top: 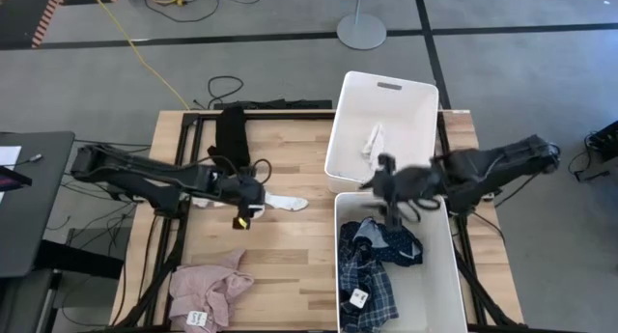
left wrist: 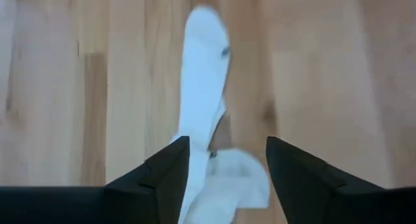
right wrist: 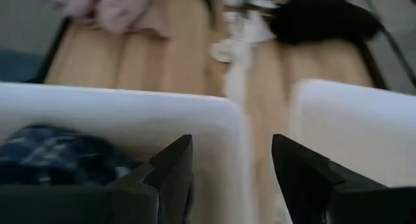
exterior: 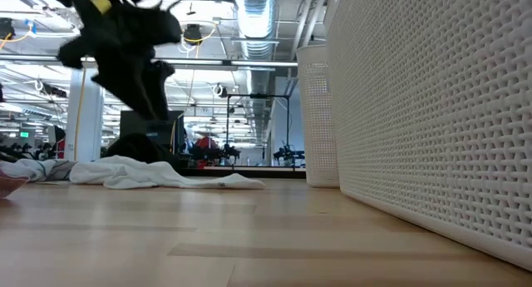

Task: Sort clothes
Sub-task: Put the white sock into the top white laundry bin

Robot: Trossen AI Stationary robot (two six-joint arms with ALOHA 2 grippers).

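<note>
Right under your left gripper [left wrist: 224,160] a white sock [left wrist: 207,81] lies flat on the wooden table [top: 290,246], between the spread fingers and not pinched. Your right gripper [right wrist: 231,160] hangs with its fingers spread and empty over the seam between the two white bins [top: 425,116]. You have the blue plaid shirt [top: 372,275] in the near bin, a white piece [top: 373,140] in the far one, the pink piece [top: 208,290] and the black piece [top: 232,135] on the table.

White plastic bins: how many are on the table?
2. One white plastic bin at the table's far right holds a white piece; the other white plastic bin, nearer on the right, holds the blue plaid shirt.
</note>
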